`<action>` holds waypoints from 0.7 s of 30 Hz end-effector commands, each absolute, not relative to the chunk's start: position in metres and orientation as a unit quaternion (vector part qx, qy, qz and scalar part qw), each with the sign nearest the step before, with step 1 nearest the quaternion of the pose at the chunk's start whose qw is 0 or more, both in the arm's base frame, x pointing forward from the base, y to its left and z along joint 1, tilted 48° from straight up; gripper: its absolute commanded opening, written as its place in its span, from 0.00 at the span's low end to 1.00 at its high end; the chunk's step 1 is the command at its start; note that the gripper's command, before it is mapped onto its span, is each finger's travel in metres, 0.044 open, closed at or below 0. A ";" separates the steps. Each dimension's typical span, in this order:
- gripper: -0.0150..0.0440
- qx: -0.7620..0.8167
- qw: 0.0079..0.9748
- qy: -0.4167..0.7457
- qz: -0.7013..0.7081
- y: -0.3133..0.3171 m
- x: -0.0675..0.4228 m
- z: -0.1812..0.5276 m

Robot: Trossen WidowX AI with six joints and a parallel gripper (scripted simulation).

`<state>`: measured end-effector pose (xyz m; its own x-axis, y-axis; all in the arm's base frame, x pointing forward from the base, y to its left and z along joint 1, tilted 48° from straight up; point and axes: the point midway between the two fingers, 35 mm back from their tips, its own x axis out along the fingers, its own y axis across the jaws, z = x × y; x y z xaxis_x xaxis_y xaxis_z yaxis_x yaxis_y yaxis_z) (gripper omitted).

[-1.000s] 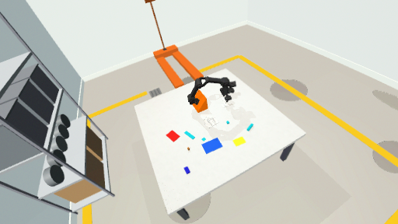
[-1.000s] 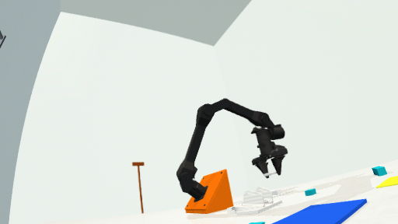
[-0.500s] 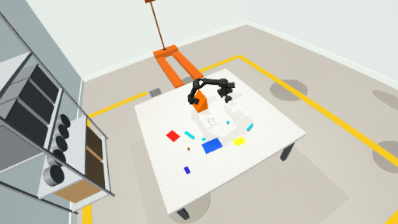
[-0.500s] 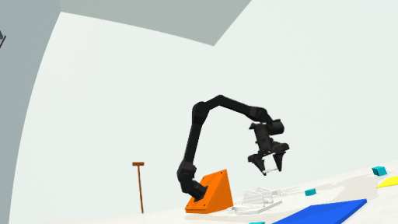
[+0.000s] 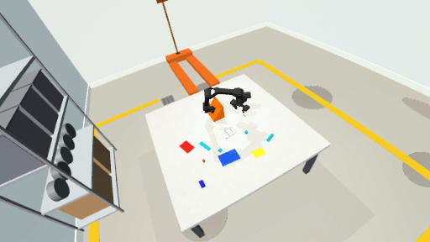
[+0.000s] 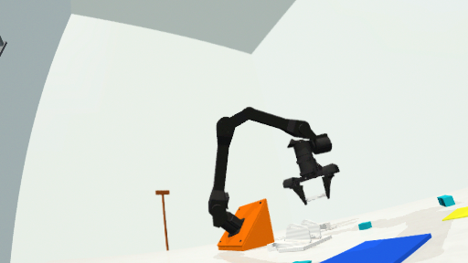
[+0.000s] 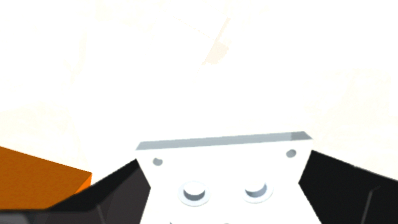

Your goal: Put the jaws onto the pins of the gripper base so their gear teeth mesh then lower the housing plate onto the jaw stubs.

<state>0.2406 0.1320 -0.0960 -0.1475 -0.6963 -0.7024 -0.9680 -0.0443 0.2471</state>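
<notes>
My gripper is shut on the white housing plate, one finger at each side edge. The plate shows two small corner holes and two larger round sockets in the wrist view, and its lower part is cut off there. It is held in the air, well above the table. The white gripper base lies on the table, lower and off to one side of my gripper, with white jaw parts on it. White on white hides whether the gear teeth mesh.
The orange wedge mount stands beside the base. On the table lie a blue plate, a red square, a yellow piece and several teal pieces.
</notes>
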 end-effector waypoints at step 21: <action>0.85 -0.654 0.001 0.538 0.532 0.074 0.253 -0.039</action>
